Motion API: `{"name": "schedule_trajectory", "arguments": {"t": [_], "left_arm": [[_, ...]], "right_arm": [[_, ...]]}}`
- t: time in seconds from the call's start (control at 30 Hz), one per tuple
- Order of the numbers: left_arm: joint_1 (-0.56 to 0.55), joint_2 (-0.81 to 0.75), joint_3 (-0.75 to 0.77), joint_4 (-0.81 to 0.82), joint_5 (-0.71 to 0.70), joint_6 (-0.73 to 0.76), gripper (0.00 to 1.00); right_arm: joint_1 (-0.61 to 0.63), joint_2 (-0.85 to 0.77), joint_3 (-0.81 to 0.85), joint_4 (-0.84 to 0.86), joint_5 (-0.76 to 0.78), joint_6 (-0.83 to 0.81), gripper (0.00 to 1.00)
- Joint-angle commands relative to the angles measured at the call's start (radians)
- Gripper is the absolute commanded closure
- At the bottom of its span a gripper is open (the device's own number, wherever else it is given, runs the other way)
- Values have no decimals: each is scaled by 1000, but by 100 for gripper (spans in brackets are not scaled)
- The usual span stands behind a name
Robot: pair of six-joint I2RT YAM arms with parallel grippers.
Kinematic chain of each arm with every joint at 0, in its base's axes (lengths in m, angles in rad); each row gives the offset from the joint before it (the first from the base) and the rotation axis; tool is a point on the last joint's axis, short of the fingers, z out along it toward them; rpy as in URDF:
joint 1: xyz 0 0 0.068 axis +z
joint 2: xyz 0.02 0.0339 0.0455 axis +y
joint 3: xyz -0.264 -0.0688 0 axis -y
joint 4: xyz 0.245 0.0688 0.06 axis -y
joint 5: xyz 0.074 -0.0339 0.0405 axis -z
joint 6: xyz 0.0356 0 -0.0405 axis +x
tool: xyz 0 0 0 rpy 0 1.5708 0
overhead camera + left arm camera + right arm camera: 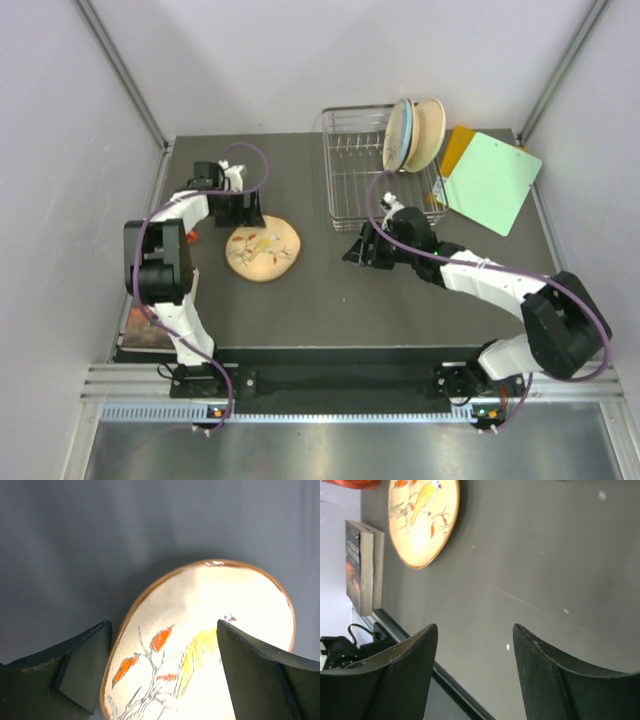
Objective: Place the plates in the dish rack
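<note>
Dark tabletop point(320, 300), pale walls point(300, 60), left fingers point(80, 670) spread above tan plate point(200, 610), right fingers point(395, 680) spread

The wire dish rack point(362, 170) sits toward the far side of the dark table point(330, 300). At its right end, plates point(413, 133) stand on edge, leaning right. Just right of the rack lies a green board point(490, 180), with an orange board point(457, 147) partly under it. Left of the rack and nearer, a tan plate point(262, 250) lies flat. The right gripper point(356, 252) hangs just in front of the rack. The left gripper point(245, 212) is well to its left, at the tan plate's far edge.
</note>
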Motion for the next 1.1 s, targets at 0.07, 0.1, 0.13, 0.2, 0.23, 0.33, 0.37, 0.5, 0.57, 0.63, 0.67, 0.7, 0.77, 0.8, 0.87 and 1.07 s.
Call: {"name": "schedule_trajectory", "arguments": {"t": [0.07,0.1,0.13,0.2,0.23,0.33,0.37,0.5,0.57,0.63,0.67,0.7,0.77,0.8,0.87,1.07], "left_arm": [[-32,-161,-73,-163,57,7,11],[-65,-178,-79,-180,61,2,11],[-73,-189,-94,-189,69,0,11],[-110,-230,-135,-203,88,-3,11],[-124,-241,-146,-212,89,-3,11],[-188,-280,-182,-243,101,-16,11],[-205,-287,-188,-249,104,-24,11],[-285,-316,-205,-265,134,-91,11],[-286,-341,-212,-230,135,-124,12],[-286,-398,-211,-182,106,-135,12],[-286,-413,-205,-179,86,-130,13],[-285,-433,-193,-180,59,-121,13],[-274,-450,-185,-205,-13,-112,12],[-251,-458,-197,-200,-35,-108,11],[-231,-462,-217,-170,-121,-108,10],[-199,-357,-237,-180,-254,-124,9]], "right_arm": [[-42,-128,-121,-10,-12,3,37],[-47,-139,-135,-13,-12,9,37],[-47,-160,-163,-13,-14,20,37],[-53,-182,-189,-3,-12,27,36],[-58,-199,-209,-1,-12,37,36],[-95,-216,-236,-3,-9,66,36],[-107,-219,-243,-3,-18,73,36],[-142,-240,-281,2,-35,118,35],[-142,-268,-312,20,-34,118,34],[-144,-297,-324,20,-26,100,33],[-150,-305,-323,13,-21,95,33],[-161,-312,-319,8,-21,84,32],[-170,-326,-306,-9,-21,75,32],[-177,-326,-303,-12,-21,66,32],[-193,-326,-298,-18,-17,63,31],[-240,-332,-293,-18,-17,44,30]]}}
